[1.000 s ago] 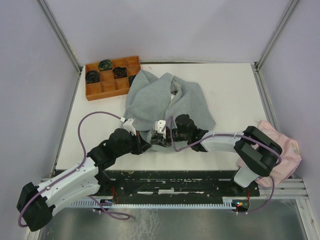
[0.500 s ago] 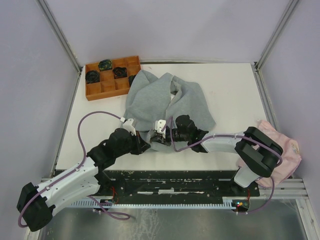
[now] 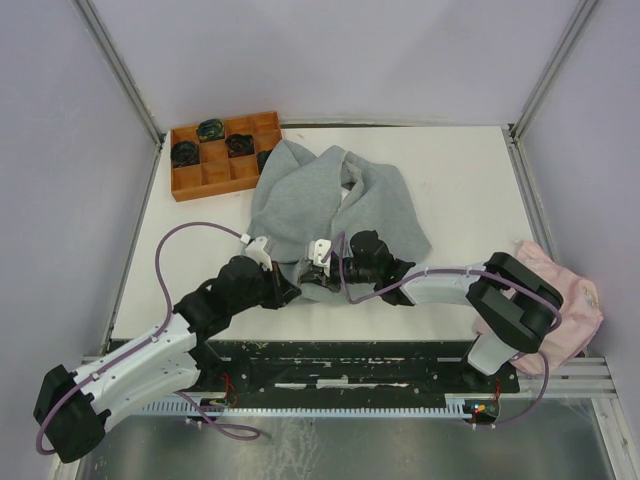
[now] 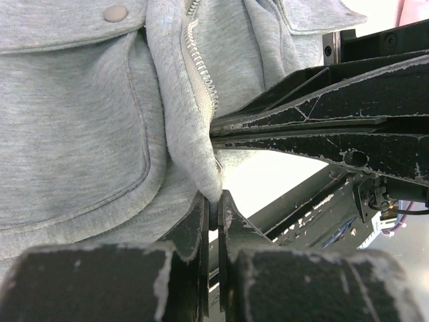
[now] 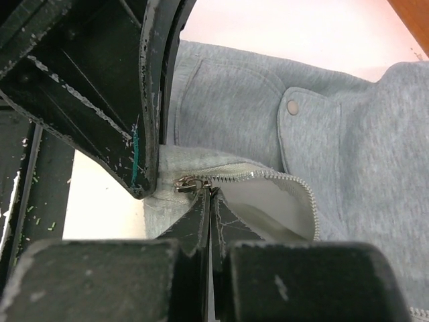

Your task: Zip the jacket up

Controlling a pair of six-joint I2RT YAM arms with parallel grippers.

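Note:
The grey jacket (image 3: 330, 205) lies spread on the white table, its zipper open. My left gripper (image 3: 291, 291) is at the jacket's bottom edge. In the left wrist view it (image 4: 214, 203) is shut on the hem corner beside the zipper teeth (image 4: 201, 74). My right gripper (image 3: 322, 274) sits just to the right of it. In the right wrist view its jaws (image 5: 210, 193) are shut at the metal zipper pull (image 5: 190, 182), pinching its end. The white lining (image 5: 268, 201) shows behind the open zipper teeth. A pocket snap (image 5: 292, 106) is visible.
An orange compartment tray (image 3: 190, 178) with dark items stands at the table's back left, touching the jacket's hood side. A pale pink cloth (image 3: 575, 300) hangs off the right edge by the right arm's base. Frame posts rise at the back corners.
The right gripper's jaws have closed at the zipper pull. The left gripper has stayed shut on the hem, and both arms have barely moved.

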